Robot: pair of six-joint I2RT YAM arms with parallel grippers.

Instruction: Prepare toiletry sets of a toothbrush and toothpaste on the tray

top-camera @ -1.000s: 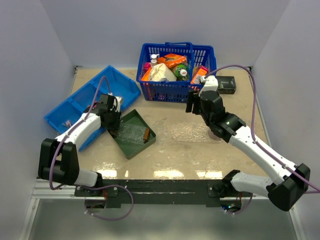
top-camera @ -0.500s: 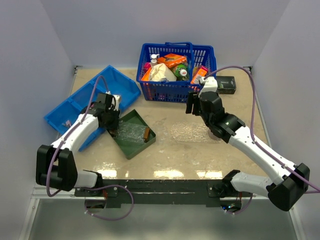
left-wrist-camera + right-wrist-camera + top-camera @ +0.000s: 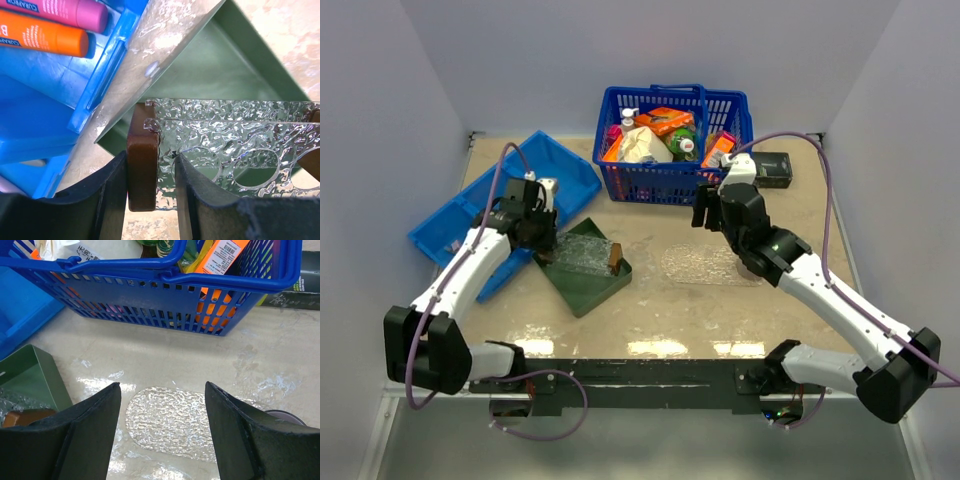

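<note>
The tray [image 3: 582, 254], clear textured plastic with a brown wooden handle [image 3: 142, 165] at each short end, hangs tilted over a dark green tray [image 3: 592, 288]. My left gripper [image 3: 150, 195] is shut on its near handle; in the top view the left gripper [image 3: 544, 248] is at the tray's left end. Two toothpaste tubes, one orange [image 3: 40, 36] and one pink [image 3: 65, 9], lie in the blue divided bin [image 3: 480, 205]. No toothbrush shows. My right gripper [image 3: 162, 440] hangs open over a clear oval plate [image 3: 170, 422], holding nothing.
A blue basket [image 3: 675, 150] full of packets and bottles stands at the back, with a black box [image 3: 772, 168] to its right. The clear oval plate [image 3: 705, 265] lies mid-table under the right arm. A rounded purple-grey rim [image 3: 282, 416] peeks in beside the right finger.
My left gripper has risen with the tray's handle, lifting that end of the clear tray up. The right arm has stayed still.
</note>
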